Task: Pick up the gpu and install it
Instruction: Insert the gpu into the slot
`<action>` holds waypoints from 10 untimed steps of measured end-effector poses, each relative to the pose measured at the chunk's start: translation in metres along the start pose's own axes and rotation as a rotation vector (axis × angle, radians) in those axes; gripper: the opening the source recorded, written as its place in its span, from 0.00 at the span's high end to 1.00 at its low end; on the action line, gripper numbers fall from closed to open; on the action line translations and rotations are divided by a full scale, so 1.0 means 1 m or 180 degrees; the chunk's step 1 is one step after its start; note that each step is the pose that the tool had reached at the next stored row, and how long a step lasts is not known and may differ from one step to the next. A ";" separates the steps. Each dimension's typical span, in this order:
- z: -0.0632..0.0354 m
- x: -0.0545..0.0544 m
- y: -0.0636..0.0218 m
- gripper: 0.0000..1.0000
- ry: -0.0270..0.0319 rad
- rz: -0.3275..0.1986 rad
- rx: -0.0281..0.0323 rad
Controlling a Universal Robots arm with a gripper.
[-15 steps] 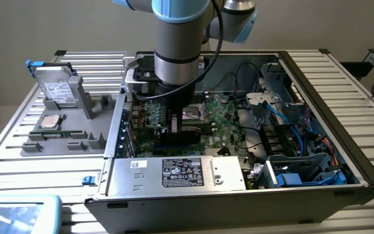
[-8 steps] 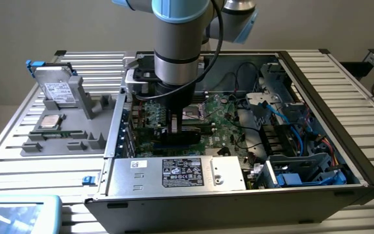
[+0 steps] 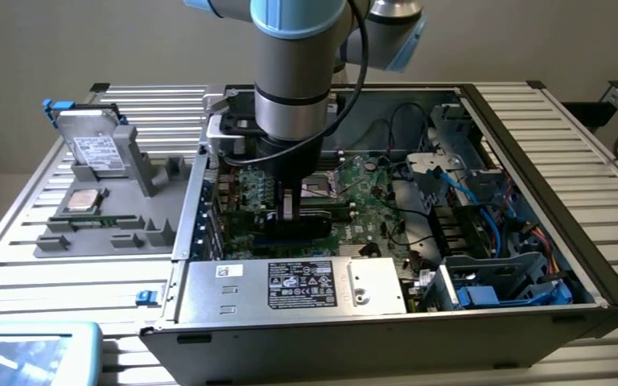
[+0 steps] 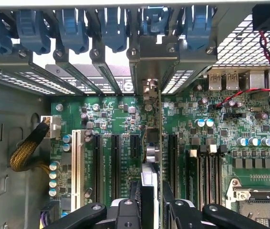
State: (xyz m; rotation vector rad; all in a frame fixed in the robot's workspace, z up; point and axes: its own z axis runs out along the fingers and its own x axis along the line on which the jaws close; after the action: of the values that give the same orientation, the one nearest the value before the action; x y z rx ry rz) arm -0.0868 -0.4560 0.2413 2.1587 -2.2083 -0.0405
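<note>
Hand (image 3: 290,211) with gpu (image 3: 300,207) inside open computer case (image 3: 524,153)

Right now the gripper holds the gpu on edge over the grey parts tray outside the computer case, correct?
Not quite. The gripper does hold the gpu on edge, but inside the open computer case, over the green motherboard, not over the grey parts tray. The wrist view shows the card among the expansion slots.

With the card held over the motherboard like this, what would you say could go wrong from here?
1. The pincer holds the gpu edge-on between the expansion slots; if it is slightly off, the card edge may land beside a slot rather than in it.
2. The card's silver end bracket sits close to the rear slot covers and might catch there.
3. The small capacitors beside the slots could be struck if the card tilts.
</note>
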 end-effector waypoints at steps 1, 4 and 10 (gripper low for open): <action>0.0005 0.000 0.0000 0.72 0.0000 0.0000 0.0000; 0.0013 0.000 -0.0001 0.72 0.0000 0.0000 0.0000; 0.0020 0.000 -0.0001 0.72 0.0000 0.0000 0.0000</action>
State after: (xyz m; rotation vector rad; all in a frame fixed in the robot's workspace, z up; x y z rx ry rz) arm -0.0868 -0.4560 0.2393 2.1586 -2.2083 -0.0403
